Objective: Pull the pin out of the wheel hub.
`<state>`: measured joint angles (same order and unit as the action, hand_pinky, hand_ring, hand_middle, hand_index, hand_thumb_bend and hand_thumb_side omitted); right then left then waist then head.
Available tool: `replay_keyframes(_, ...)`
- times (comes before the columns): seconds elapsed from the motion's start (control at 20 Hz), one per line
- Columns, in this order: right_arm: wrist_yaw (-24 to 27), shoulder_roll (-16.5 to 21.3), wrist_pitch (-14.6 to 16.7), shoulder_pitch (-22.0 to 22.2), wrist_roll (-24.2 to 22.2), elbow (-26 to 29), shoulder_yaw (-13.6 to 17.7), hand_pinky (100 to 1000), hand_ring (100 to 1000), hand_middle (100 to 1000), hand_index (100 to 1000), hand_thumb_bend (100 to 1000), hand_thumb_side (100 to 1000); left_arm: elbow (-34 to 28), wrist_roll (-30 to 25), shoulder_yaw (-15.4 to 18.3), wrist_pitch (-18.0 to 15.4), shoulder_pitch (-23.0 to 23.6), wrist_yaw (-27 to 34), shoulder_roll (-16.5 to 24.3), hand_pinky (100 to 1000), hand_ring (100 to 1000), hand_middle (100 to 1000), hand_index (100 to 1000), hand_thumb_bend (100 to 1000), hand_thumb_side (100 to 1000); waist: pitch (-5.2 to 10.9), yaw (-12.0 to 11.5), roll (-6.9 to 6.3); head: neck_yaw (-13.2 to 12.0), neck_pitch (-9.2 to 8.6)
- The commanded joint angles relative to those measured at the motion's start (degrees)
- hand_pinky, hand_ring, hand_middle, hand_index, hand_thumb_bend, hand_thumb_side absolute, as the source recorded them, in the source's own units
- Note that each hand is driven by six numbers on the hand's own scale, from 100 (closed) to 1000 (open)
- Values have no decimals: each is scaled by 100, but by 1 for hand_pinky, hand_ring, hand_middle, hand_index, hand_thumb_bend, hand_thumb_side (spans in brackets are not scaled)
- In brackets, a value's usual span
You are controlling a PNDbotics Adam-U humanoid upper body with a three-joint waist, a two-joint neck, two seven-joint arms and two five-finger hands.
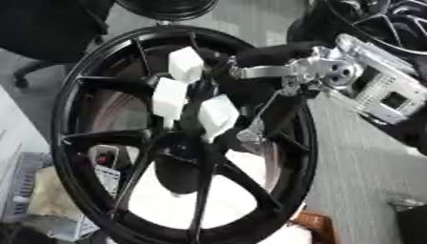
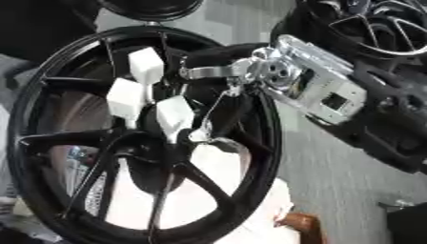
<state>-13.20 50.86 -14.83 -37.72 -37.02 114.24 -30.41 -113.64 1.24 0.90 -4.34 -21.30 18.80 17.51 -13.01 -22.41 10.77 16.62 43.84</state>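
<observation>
Wheel hub [image 1: 179, 157] is reached by the right hand [image 1: 196, 102], white-tipped fingers curled at its centre, any pin hidden from view.

Illumination is moderate and diffuse; no single source is identifiable. Both views are soft overall, with fine detail smeared. The black wheel hub [image 1: 179, 138] reads as near-solid dark mass; only thin highlights trace its rim and spokes. The white fingertips [image 1: 185, 64] of the robot hand [image 1: 196, 95] are bright, with edges and shaded faces still visible. Glare flares on the silver wrist joint [image 2: 275, 71]. Bright patches behind the spokes are blown out.
</observation>
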Motion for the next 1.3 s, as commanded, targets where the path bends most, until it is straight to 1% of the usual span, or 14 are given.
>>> replay_keyframes(0.05, -36, 95, -5, -44, 2, 35, 73, 895, 872, 674, 797, 262, 272, -96, -33, -14, -3, -84, 14, 25, 715, 680, 591, 695, 100, 620, 72, 2, -59, -9, 28)
replay_keyframes(0.2, 33, 85, -54, -55, 160, 35, 80, 884, 848, 613, 759, 215, 254, -96, -48, -18, -4, -89, 16, 22, 715, 680, 591, 695, 100, 620, 72, -1, -63, -15, 28)
replay_keyframes(0.25, 46, 84, -69, -50, 223, 35, 84, 880, 838, 599, 745, 196, 261, -96, -51, -20, -3, -91, 19, 21, 715, 680, 591, 695, 100, 620, 72, -2, -63, -12, 28)
replay_keyframes(0.35, 56, 87, -105, -36, 346, 35, 94, 868, 813, 562, 706, 178, 218, -96, -60, -26, 0, -92, 22, 21, 715, 680, 591, 695, 100, 620, 71, -2, -63, -15, 28)
replay_keyframes(0.4, 59, 88, -108, -29, 404, 35, 96, 867, 810, 558, 702, 178, 209, -96, -65, -28, 2, -93, 23, 21, 715, 680, 591, 695, 100, 620, 71, -3, -62, -17, 28)
replay_keyframes(0.5, 61, 87, -110, -17, 517, 35, 102, 843, 770, 520, 656, 155, 100, -96, -72, -30, 1, -95, 25, 21, 715, 680, 591, 695, 100, 620, 67, -5, -61, -20, 28)
replay_keyframes(0.6, 83, 85, -111, 9, 648, 35, 103, 829, 752, 509, 638, 111, 100, -96, -86, -37, 2, -96, 27, 21, 715, 681, 590, 695, 100, 620, 63, -5, -61, -21, 28)
replay_keyframes(0.65, 111, 92, -110, 39, 723, 35, 103, 815, 735, 487, 608, 100, 100, -96, -91, -38, 3, -96, 27, 21, 715, 682, 590, 695, 100, 619, 62, -5, -61, -21, 28)
replay_keyframes(0.8, 272, 121, -109, 101, 882, 35, 105, 806, 720, 470, 582, 100, 100, -96, -98, -36, 6, -95, 30, 21, 715, 683, 590, 695, 100, 620, 65, -4, -60, -23, 28)
replay_keyframes(0.85, 324, 131, -108, 104, 903, 35, 111, 797, 699, 447, 555, 100, 100, -96, -97, -35, 8, -93, 31, 22, 715, 684, 591, 695, 100, 620, 68, -2, -60, -23, 28)
replay_keyframes(0.95, 448, 156, -122, 90, 950, 35, 144, 789, 683, 423, 532, 100, 100, -96, -99, -34, 12, -86, 31, 23, 715, 685, 591, 695, 100, 620, 75, 5, -60, -26, 28)
replay_keyframes(1.1, 681, 226, -136, -5, 1010, 35, 248, 779, 666, 397, 504, 100, 100, -96, -106, -28, 26, -61, 19, 32, 715, 684, 590, 694, 100, 620, 93, 36, -59, -43, 28)
replay_keyframes(1.3, 988, 410, -6, -197, 1028, 35, 501, 779, 662, 384, 492, 100, 100, -96, -94, -8, 32, -22, 5, 38, 715, 684, 590, 694, 100, 620, 131, 84, -69, -54, 28)
